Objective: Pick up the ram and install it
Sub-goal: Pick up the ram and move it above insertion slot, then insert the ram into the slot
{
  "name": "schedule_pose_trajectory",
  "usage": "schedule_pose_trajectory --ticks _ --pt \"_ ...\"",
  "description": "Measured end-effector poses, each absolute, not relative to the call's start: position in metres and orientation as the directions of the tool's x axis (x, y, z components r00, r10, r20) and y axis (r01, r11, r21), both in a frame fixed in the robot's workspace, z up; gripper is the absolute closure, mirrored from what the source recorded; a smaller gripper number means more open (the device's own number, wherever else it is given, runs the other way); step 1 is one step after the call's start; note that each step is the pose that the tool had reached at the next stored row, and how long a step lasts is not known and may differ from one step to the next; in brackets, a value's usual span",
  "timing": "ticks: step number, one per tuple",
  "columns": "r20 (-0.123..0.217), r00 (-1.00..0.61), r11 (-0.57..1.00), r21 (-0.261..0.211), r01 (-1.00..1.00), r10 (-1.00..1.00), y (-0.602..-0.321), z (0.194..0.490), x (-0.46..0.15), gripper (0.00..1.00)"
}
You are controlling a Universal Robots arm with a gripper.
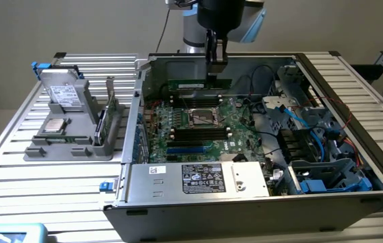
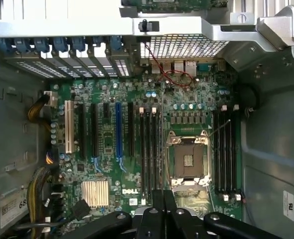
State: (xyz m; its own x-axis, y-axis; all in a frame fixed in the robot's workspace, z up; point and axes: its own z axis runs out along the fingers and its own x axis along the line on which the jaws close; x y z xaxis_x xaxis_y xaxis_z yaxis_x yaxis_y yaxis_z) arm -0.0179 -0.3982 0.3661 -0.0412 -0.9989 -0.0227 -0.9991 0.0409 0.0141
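The ram (image 1: 198,84) is a slim green stick hanging level over the far side of the open computer case (image 1: 327,202). My gripper (image 1: 217,75) comes down from above and is shut on the ram's upper edge near its exterior-view right end. Below it lies the green motherboard (image 1: 235,139) with its open processor socket (image 1: 203,117) and black memory slots (image 1: 198,134). In the wrist view my dark fingers (image 2: 152,219) are closed together, looking down on the motherboard (image 2: 107,144), the socket (image 2: 188,161) and the long black slots (image 2: 149,149) on either side of it.
A grey parts holder (image 1: 70,147) stands outside the case on the exterior view's left, carrying a drive, a silver chip and a green card (image 1: 110,114). The power supply (image 1: 205,177) sits at the case's near side. Blue cables and drive cages (image 1: 313,147) fill the exterior view's right side.
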Motion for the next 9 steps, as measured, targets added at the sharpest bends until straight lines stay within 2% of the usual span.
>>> schedule_pose_trajectory --ticks 9 --pt "-0.022 -0.041 0.041 0.005 -0.999 -0.999 -0.3945 0.3565 -0.0161 0.88"
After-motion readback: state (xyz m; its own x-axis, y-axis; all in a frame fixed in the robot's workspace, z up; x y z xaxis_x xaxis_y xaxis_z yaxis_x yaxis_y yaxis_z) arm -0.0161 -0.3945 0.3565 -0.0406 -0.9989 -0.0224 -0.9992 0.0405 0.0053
